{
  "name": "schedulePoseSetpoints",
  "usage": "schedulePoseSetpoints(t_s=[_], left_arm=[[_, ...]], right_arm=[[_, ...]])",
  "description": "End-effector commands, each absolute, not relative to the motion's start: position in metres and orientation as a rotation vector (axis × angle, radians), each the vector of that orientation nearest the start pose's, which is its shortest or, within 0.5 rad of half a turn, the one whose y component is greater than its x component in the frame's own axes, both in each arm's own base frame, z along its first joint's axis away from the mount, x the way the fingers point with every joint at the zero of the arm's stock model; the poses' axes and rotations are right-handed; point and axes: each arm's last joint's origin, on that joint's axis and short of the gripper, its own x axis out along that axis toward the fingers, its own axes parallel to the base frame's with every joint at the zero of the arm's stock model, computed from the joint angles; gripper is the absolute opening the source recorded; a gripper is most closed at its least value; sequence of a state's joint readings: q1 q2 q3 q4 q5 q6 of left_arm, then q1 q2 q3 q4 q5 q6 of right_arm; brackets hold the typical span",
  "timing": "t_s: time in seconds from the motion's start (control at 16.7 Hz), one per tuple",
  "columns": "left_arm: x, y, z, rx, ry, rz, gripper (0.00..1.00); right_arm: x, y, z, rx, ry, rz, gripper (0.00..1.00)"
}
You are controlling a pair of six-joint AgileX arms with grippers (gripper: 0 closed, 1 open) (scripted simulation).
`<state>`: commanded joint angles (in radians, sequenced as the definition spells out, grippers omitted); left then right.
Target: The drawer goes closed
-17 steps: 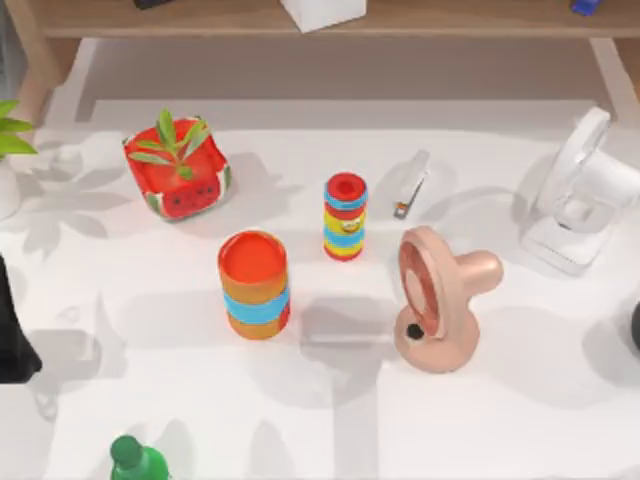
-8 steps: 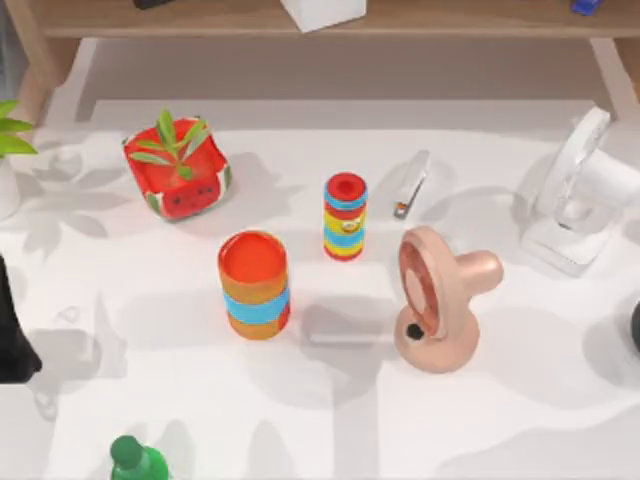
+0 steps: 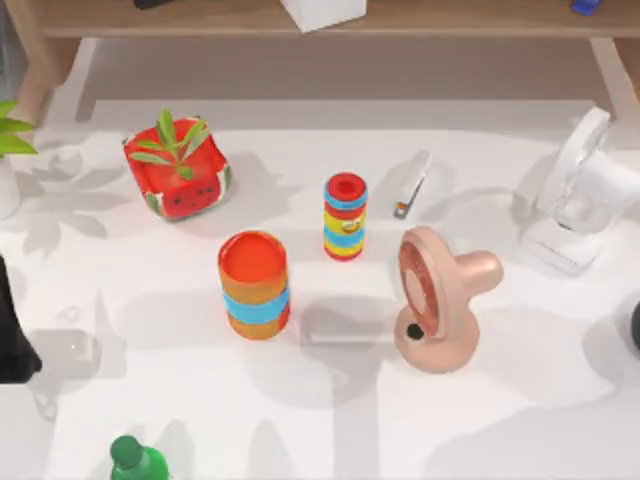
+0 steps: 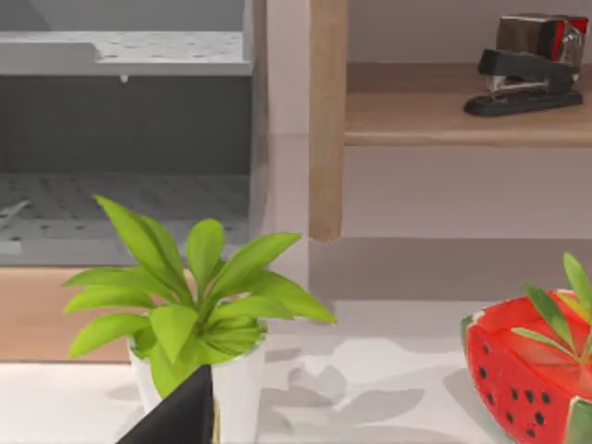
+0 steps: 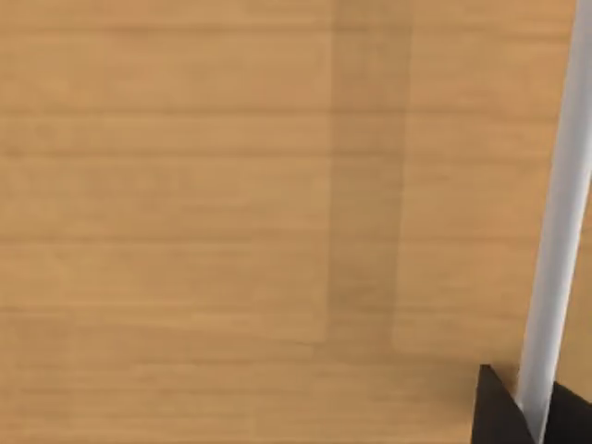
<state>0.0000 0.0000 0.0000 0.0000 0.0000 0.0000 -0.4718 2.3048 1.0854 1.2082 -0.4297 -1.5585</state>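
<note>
The drawer's wooden front point(image 5: 231, 213) is very close in the right wrist view, with its pale bar handle point(image 5: 561, 203) running along one side. My right gripper point(image 5: 536, 418) has a dark fingertip pressed against each side of that handle. At the top view's right edge, a dark sliver of the right arm point(image 3: 635, 326) shows. My left arm point(image 3: 12, 335) is parked at the table's left edge. One of its dark fingers point(image 4: 178, 418) shows in the left wrist view, in front of a potted plant point(image 4: 190, 314).
On the table stand a watermelon planter point(image 3: 178, 168), a striped orange cup point(image 3: 254, 285), a stacked ring toy point(image 3: 345, 216), a pink fan point(image 3: 437, 298), a white stapler point(image 3: 411, 184), a white fan point(image 3: 580, 192) and a green bottle point(image 3: 132, 460). A wooden shelf point(image 3: 200, 20) runs along the back.
Shadows on the table's right side have shifted slightly. The objects and the left arm stand as before.
</note>
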Motion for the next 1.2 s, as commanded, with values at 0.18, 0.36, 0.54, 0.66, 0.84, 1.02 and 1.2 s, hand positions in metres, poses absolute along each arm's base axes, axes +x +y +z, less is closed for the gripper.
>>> schedulePoseSetpoints(t_s=[0.18,0.36,0.54,0.66,0.84,1.02,1.2], left_arm=[[0.106,-0.001,0.160,0.000,0.000,0.000,1.00],[0.106,-0.001,0.160,0.000,0.000,0.000,1.00],[0.106,-0.001,0.160,0.000,0.000,0.000,1.00],[0.106,-0.001,0.160,0.000,0.000,0.000,1.00],[0.106,-0.001,0.160,0.000,0.000,0.000,1.00],[0.106,-0.001,0.160,0.000,0.000,0.000,1.00],[0.106,-0.001,0.160,0.000,0.000,0.000,1.00]], right_arm=[[0.426,-0.185,0.088,-1.567,0.018,-0.011,0.00],[0.436,-0.184,0.088,-1.560,0.022,-0.009,0.00],[0.436,-0.184,0.088,-1.560,0.022,-0.009,0.00],[0.436,-0.184,0.088,-1.560,0.022,-0.009,0.15],[0.436,-0.184,0.088,-1.560,0.022,-0.009,0.38],[0.436,-0.184,0.088,-1.560,0.022,-0.009,0.60],[0.436,-0.184,0.088,-1.560,0.022,-0.009,0.83]])
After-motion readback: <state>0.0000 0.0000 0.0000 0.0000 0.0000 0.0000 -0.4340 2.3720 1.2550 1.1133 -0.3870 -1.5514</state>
